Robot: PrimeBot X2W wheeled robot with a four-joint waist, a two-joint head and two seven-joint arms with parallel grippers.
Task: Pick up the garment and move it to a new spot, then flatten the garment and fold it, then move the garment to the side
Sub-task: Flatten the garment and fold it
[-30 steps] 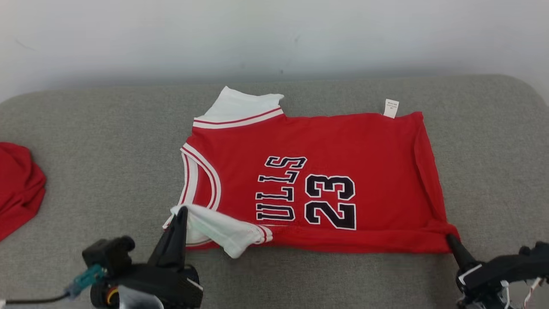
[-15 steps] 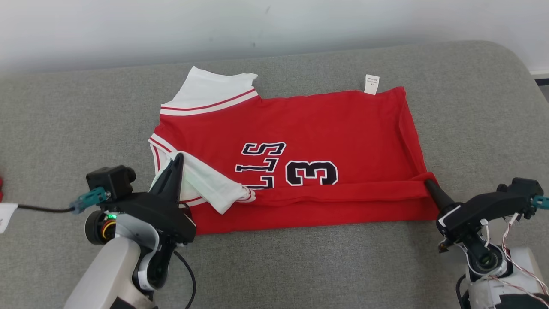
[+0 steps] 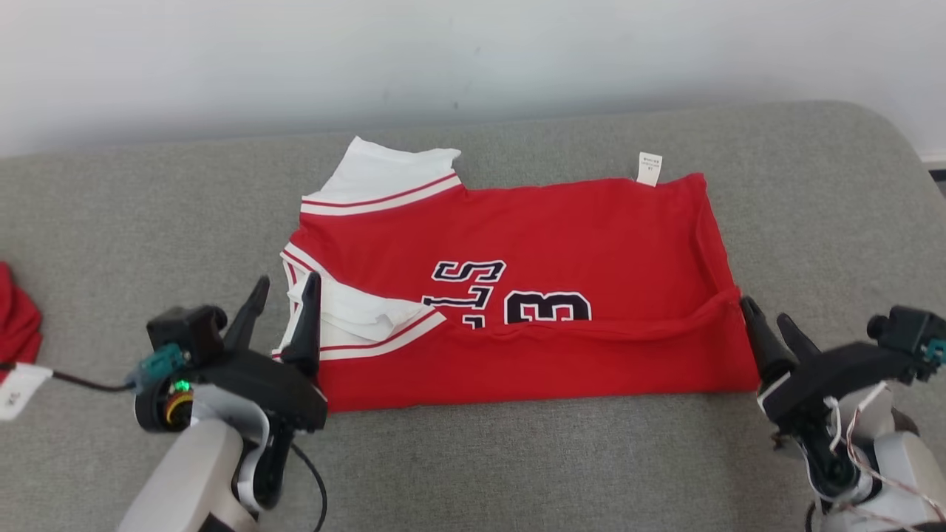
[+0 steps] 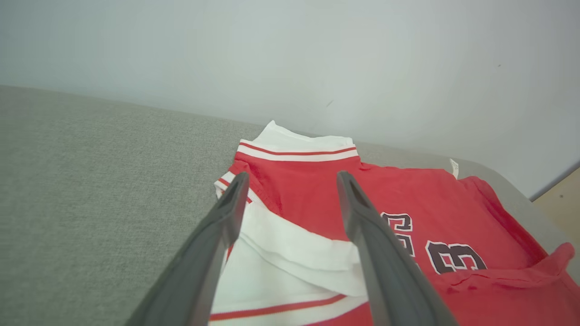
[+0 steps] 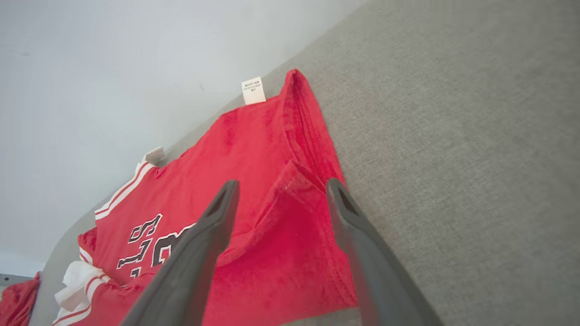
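Observation:
The garment (image 3: pixel 562 244), a red jersey with white trim and black lettering, lies on the grey cushion (image 3: pixel 148 214). Its near edge is folded up over the lower part of the print. My left gripper (image 3: pixel 287 284) stands open at the jersey's left end. Its fingers straddle the white armhole trim (image 4: pixel 290 244) without clamping it. My right gripper (image 3: pixel 765 310) is open just off the near right corner, where the folded hem (image 5: pixel 294 181) bunches up a little. In the left wrist view the left gripper (image 4: pixel 292 176) points across the garment (image 4: pixel 308 190). In the right wrist view the right gripper (image 5: pixel 282 183) frames that corner of the garment (image 5: pixel 253 149).
Another red cloth (image 3: pixel 15 318) lies at the far left of the cushion, with a white tag (image 3: pixel 18 380) by it. A pale wall (image 3: pixel 473 59) runs close behind the cushion. The cushion's rounded right edge (image 3: pixel 909 148) drops off toward the floor.
Both grippers carried the jersey's near edge up over the print, then opened and let it go. The fold now lies on the jersey. The head camera has shifted between frames.

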